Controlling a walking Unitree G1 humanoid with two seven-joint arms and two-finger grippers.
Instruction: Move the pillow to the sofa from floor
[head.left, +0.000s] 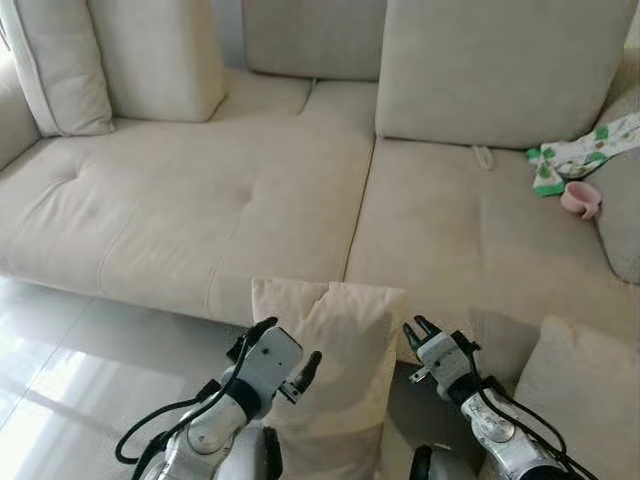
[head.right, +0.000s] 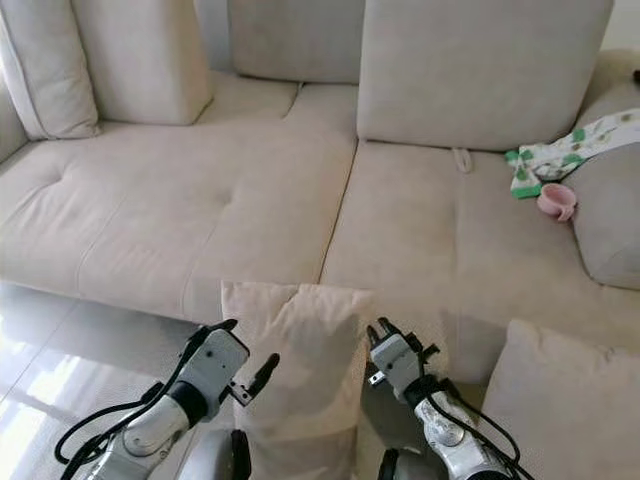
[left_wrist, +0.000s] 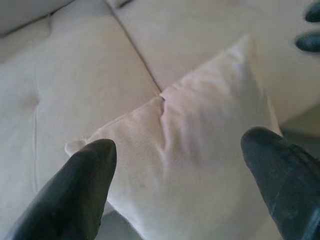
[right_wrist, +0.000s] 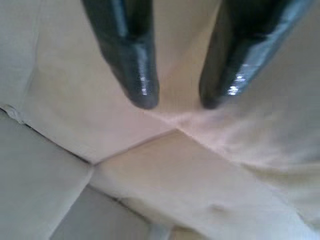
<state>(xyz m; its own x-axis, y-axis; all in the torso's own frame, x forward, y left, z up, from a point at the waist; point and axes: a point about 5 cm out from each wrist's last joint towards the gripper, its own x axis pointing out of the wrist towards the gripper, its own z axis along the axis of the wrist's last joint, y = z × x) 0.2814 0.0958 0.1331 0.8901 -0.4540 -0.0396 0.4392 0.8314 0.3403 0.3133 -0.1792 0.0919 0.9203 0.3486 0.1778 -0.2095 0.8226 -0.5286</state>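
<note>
A beige pillow (head.left: 335, 370) stands upright on its edge against the front of the cream sofa (head.left: 200, 210), its top corners level with the seat edge. My left gripper (head.left: 290, 342) is open at the pillow's left side, and in the left wrist view its fingers (left_wrist: 85, 190) straddle the pillow (left_wrist: 200, 170). My right gripper (head.left: 416, 326) is at the pillow's upper right edge. Its fingers (right_wrist: 135, 65) are close together with only a narrow gap, pointing at beige cloth (right_wrist: 200, 170), with nothing seen pinched between them.
A second beige pillow (head.left: 580, 390) leans at the lower right. On the right seat lie a green-and-white cloth (head.left: 580, 155) and a pink cup (head.left: 581, 198). Back cushions (head.left: 500, 60) line the sofa. Glossy floor (head.left: 60, 370) lies at the lower left.
</note>
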